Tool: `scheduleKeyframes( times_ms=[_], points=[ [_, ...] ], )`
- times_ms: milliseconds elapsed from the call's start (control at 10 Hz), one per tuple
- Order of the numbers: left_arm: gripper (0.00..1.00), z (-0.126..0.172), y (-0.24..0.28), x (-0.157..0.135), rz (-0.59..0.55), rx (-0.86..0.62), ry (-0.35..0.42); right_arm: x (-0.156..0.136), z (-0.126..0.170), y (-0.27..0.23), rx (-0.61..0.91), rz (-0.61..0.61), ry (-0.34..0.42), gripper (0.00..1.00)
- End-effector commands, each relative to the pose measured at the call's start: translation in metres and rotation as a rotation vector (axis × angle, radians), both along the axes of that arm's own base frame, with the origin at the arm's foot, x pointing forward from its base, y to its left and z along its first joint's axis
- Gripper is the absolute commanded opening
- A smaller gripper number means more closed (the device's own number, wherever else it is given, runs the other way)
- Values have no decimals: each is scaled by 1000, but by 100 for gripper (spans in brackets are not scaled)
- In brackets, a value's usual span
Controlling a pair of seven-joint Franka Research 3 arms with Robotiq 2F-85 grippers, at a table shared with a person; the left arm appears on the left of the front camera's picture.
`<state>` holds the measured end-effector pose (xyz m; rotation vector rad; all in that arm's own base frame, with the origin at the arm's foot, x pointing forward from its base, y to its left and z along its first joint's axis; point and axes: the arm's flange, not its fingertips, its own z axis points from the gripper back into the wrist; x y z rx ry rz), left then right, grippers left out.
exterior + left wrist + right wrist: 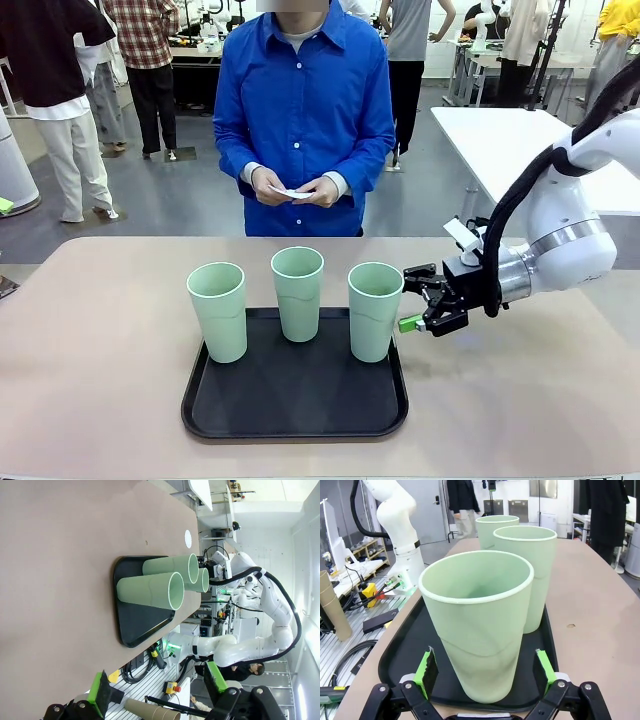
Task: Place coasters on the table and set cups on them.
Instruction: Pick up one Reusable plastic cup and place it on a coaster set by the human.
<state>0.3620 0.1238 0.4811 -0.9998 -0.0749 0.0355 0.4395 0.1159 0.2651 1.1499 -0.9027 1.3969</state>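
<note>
Beige counter [100, 330], black tray [290, 412]: right gripper [412, 298] spread wide at 3 o'clock of the rightmost cup [375, 312]. I'd centre it, squeeze gently, lift straight.

A black tray [296, 398] lay in the foreground, a person in a blue shirt [303, 110] stood beyond it, and a white table [505, 140] stood farther right.

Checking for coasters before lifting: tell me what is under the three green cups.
Left cup, middle cup and right cup stand directly on the black tray, which lies on the table. Bare tray surrounds each base; what lies right under each base is covered.
</note>
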Motion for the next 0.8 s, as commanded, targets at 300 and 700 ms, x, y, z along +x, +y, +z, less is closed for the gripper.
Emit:
scheduleKeyframes(
  times_ms=[300, 700],
  points=[
    [100, 2, 1, -2, 3, -5, -9, 10, -14, 18, -8, 53, 5, 100],
    [100, 2, 1, -2, 3, -5, -9, 10, -18, 28, -12, 82, 19, 100]
  ],
)
